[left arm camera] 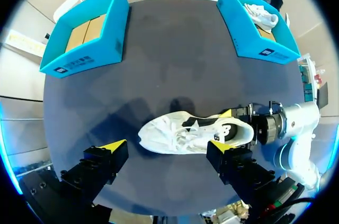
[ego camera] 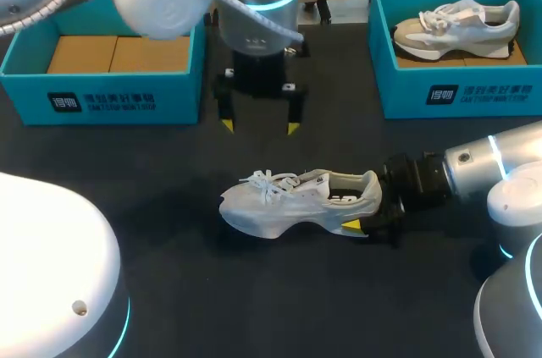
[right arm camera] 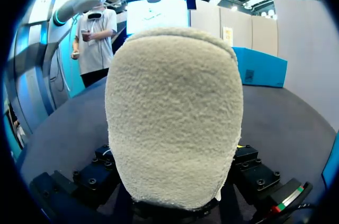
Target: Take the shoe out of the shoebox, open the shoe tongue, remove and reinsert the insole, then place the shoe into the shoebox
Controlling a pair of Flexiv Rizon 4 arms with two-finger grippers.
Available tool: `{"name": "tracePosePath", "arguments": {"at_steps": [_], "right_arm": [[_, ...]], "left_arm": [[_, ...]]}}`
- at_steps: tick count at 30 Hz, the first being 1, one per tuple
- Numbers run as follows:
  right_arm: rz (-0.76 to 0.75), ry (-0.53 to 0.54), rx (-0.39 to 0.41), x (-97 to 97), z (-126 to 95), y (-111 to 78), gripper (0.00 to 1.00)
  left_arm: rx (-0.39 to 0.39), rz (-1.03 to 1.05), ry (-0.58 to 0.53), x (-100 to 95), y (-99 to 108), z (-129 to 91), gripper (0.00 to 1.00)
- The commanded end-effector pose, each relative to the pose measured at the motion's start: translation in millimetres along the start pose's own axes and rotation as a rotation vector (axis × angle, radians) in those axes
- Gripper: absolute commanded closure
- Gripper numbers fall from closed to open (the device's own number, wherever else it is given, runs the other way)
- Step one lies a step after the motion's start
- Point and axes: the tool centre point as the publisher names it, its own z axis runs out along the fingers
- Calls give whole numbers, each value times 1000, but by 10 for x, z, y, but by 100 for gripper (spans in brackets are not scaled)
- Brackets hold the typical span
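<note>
Head view: the white shoe (ego camera: pixel 296 201) lay in the middle of the surface (ego camera: pixel 195 290), outside the left shoebox (ego camera: pixel 102 91) and right shoebox (ego camera: pixel 457 91). The right jaws clamped its heel, and the left jaws hung wide apart behind it. Left wrist view: the spread left jaws flanked the shoe from above. Right wrist view: its fuzzy heel filled the right jaws.

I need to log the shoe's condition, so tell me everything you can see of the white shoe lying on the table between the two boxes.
The white shoe is a pale sneaker with white laces, a thick sculpted sole and a fuzzy, fleece-like heel. It rests sole down on the dark table, toe toward the left arm's side. The right pincer grips its heel from both sides; the left pincer hangs open above, not touching.
</note>
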Motion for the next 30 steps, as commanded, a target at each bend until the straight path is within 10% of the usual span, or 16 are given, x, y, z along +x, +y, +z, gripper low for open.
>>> {"name": "tracePosePath", "arguments": {"at_steps": [1,20,30], "right_arm": [[0,-1,4,-8,47,-29,100],[0,-1,4,-8,47,-29,100],[0,-1,4,-8,47,-29,100]], "left_arm": [[42,-31,-39,99,92,-1,0],[42,-31,-39,99,92,-1,0],[-90,-34,47,405,282,390,0]]}}
